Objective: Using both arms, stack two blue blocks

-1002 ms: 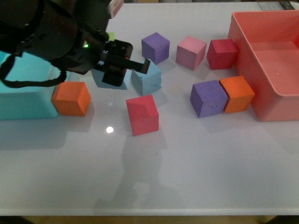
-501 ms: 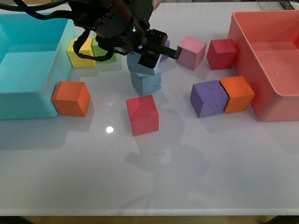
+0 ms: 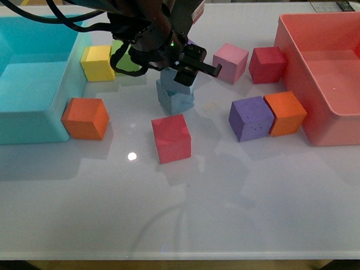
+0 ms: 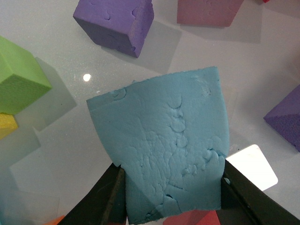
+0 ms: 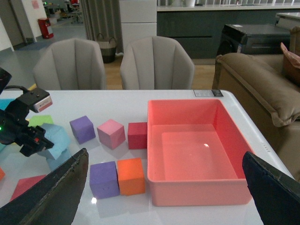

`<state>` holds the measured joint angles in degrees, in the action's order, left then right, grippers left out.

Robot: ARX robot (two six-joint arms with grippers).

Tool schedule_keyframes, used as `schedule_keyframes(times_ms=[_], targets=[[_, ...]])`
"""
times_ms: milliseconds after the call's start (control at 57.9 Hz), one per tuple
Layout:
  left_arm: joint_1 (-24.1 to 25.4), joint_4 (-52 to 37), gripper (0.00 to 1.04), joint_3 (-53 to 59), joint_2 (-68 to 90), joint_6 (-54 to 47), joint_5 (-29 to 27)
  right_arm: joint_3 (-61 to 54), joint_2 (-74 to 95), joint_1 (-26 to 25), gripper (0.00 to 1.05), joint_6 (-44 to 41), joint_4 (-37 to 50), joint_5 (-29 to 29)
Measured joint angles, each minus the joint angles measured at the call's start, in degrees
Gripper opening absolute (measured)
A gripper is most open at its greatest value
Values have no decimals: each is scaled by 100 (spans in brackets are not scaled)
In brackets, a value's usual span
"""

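In the front view one blue block [image 3: 175,102] stands on the table near the middle. My left gripper [image 3: 177,73] is shut on the second blue block [image 3: 166,81] and holds it on or just above the first; I cannot tell if they touch. In the left wrist view the held blue block [image 4: 164,145] fills the space between the black fingers [image 4: 101,201]. My right gripper [image 5: 164,187] is open and empty, high above the table on the pink bin's side, out of the front view. Its view shows both blue blocks [image 5: 54,140] at the left gripper [image 5: 28,136].
A teal bin [image 3: 20,123] stands at the left and a pink bin [image 3: 296,79] at the right. A red cube [image 3: 171,137] lies just in front of the blue blocks. Orange [image 3: 86,118], yellow [image 3: 97,62], pink [image 3: 230,63], dark red [image 3: 267,64], purple [image 3: 250,118] and orange [image 3: 285,112] cubes lie around.
My left arm has swung right from beside the teal bin, carrying a blue block over the other blue block. In the last half second it has settled slightly lower.
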<state>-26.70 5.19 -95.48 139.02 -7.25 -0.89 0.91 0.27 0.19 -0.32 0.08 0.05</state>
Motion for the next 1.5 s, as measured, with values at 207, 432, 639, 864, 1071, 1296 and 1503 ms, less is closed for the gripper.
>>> schedule_keyframes(times_ms=[207,432,639,864,1071,1296,1503], targets=[[15,114,40,-212,212,-2,-63,0,0,0,96,0,0,0],[37,164,49,-291,254,20,-66,0,0,0,96,0,0,0],[59,162,82,-291,256,144,-26,0,0,0,96,0,0,0],[118,114,96,-238,254,273,37,0,0,0,96,0,0,0],[142,-66,96,192,96,522,225,0,0,0,96,0,0,0],[173,-496,96,962,-649,802,411,0,0,0,96,0,0,0],[323,-1248,96,2262,-1779,1038,654,0,0,0,96,0,0,0]])
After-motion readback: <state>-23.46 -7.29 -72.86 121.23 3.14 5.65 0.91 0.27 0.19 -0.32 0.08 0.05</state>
